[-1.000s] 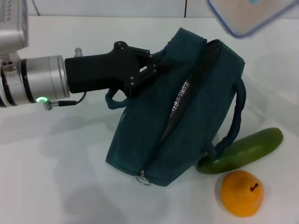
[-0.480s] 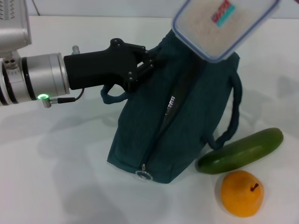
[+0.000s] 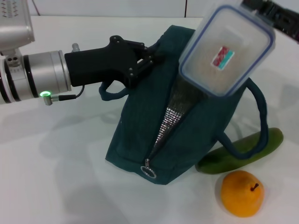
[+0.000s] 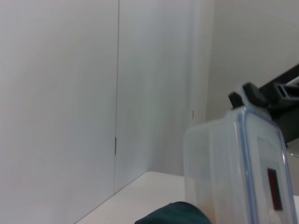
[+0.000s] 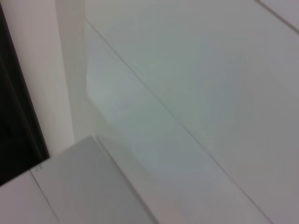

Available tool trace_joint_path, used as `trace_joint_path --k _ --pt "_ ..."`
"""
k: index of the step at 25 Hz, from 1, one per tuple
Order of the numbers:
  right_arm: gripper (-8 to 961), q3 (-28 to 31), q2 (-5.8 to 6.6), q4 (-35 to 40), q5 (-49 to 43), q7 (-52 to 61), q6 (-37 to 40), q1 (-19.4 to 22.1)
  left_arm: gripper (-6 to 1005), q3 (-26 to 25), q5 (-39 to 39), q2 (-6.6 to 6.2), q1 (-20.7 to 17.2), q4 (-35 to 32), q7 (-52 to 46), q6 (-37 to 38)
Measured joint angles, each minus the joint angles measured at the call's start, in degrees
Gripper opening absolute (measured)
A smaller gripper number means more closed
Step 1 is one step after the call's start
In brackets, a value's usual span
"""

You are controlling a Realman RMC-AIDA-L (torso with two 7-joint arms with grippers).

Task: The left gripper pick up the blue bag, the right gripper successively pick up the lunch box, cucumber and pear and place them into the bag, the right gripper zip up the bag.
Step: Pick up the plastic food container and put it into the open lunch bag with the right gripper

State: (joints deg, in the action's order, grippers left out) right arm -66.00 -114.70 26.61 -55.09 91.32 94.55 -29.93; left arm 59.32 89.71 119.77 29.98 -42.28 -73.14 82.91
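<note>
The pear [image 3: 242, 193] is sitting nearest, the cucumber [image 3: 243, 151] just behind it, against the bag [image 3: 145, 135]. The left gripper [image 3: 156, 58] is pinching the bag's upper edge. The right gripper [image 3: 261, 9] is clasping the box [image 3: 226, 51], tilted over the bag's unzipped mouth.

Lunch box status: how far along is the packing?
Done: left gripper holds the blue bag open. In hand: right gripper lowers the lunch box into its mouth. Left: cucumber and pear on the table, then zipping.
</note>
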Motion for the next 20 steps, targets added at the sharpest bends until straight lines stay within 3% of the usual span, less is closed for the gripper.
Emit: trace_joint_path --k 5,12,20 --pt "123 0.0 0.58 0.1 -3.8 0.0 -0.8 -0.1 50 0.0 0.0 0.02 0.1 0.0 0.0 -0.1" --pt "134 -0.1 -0.49 2.2 -13.0 -0.1 -5.0 -2.1 51 0.0 -0.1 0.03 0.1 0.0 0.0 -0.1" --pt "145 -0.9 -0.49 2.4 -16.7 -0.7 -7.2 -4.3 50 0.0 -0.6 0.04 0.6 0.1 -0.1 -0.1"
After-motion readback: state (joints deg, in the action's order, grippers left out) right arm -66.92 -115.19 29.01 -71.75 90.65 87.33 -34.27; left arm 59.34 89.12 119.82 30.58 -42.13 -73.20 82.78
